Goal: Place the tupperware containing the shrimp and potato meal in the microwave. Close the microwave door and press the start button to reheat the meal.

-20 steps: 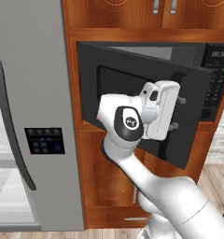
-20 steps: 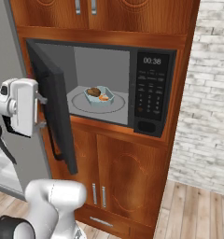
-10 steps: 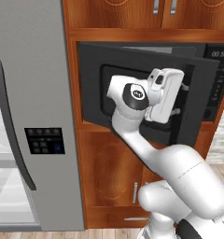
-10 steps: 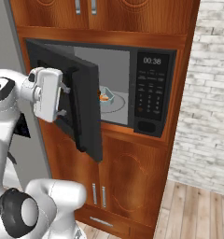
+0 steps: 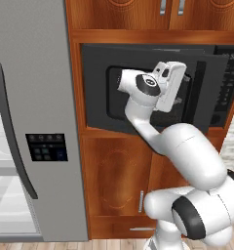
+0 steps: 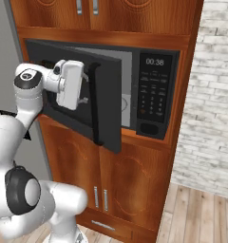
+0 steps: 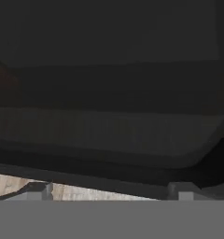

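The black microwave (image 6: 154,90) sits in a wooden cabinet wall, its keypad panel (image 5: 231,83) on the right. The microwave door (image 5: 97,88) stands only slightly ajar, and its vertical bar handle (image 6: 96,107) is near the free edge. My gripper (image 6: 86,88) is open, with its fingertips against the outside of the door window (image 7: 112,93). In the left base view the gripper (image 5: 183,95) rests on the door just left of the handle (image 5: 201,97). Nothing is between the fingers (image 7: 37,189). The tupperware and the meal are hidden behind the door.
A tall grey fridge (image 5: 31,122) stands left of the microwave. Wooden cabinet doors (image 6: 130,190) lie below it and more cabinets above. A pale brick wall (image 6: 208,95) rises at the right, over a wooden floor (image 6: 201,213).
The microwave door has swung from wide open to almost shut. My hand has moved to the right with it, staying against its outer face. The meal inside has gone out of sight.
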